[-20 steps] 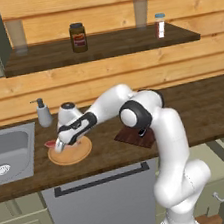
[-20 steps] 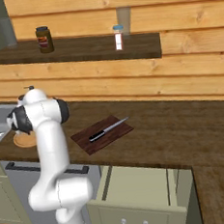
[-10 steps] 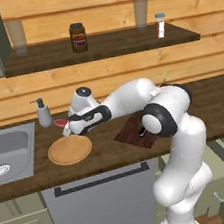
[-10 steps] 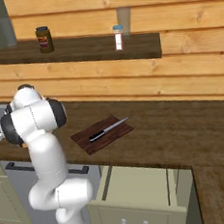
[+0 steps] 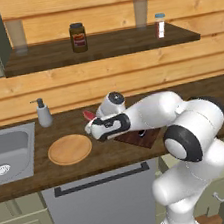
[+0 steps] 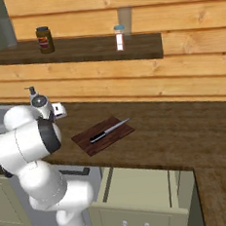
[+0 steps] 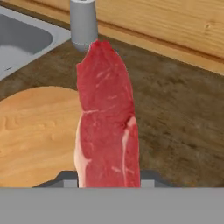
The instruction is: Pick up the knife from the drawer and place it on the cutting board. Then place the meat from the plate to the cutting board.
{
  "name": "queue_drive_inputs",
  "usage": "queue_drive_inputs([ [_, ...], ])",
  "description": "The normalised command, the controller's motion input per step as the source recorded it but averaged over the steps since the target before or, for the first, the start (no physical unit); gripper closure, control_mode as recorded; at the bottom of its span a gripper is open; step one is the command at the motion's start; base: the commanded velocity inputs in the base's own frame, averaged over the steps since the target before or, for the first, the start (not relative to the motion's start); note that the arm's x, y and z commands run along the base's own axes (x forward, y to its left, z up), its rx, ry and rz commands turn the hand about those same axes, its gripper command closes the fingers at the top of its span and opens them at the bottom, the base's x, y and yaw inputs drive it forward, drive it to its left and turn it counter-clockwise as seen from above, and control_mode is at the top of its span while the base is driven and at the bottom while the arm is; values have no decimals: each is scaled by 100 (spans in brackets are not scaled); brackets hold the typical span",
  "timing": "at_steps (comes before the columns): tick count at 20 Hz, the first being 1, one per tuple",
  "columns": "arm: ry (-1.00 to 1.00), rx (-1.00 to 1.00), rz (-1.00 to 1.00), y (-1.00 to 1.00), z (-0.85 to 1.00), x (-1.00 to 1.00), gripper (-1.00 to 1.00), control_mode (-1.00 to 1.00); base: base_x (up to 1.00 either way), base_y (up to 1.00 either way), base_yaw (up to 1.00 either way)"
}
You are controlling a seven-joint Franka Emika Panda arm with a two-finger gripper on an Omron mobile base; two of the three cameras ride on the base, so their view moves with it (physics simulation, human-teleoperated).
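Note:
The meat, a red slab with a pale edge, stands up between my fingertips, and my gripper is shut on its lower end. Seen from the left base, the gripper hangs over the counter between the round tan plate and the dark cutting board, with the meat sticking up from it. The plate is bare. The knife lies diagonally on the cutting board. The pale green drawer stands pulled out below the counter.
A soap dispenser stands by the wall beside the sink. A dark jar and a small bottle sit on the shelf above. A grey panel with a dark bar handle is under the counter.
The gripper has lifted the meat off the plate and carried it right, toward the cutting board. The plate is now bare. Knife and board have not moved.

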Motion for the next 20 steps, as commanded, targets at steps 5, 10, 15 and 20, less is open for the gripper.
queue_drive_inputs([
  [5, 0, 30, -47, -60, 2, -3, 100, -100, 0, 0, 0],
  [10, 2, 42, -59, -17, 5, 13, 100, -100, 0, 0, 0],
  [15, 3, 17, -46, -23, 5, 17, 100, -100, 0, 0, 0],
  [20, 3, 9, -31, -39, 12, 16, 100, -100, 0, 0, 0],
])
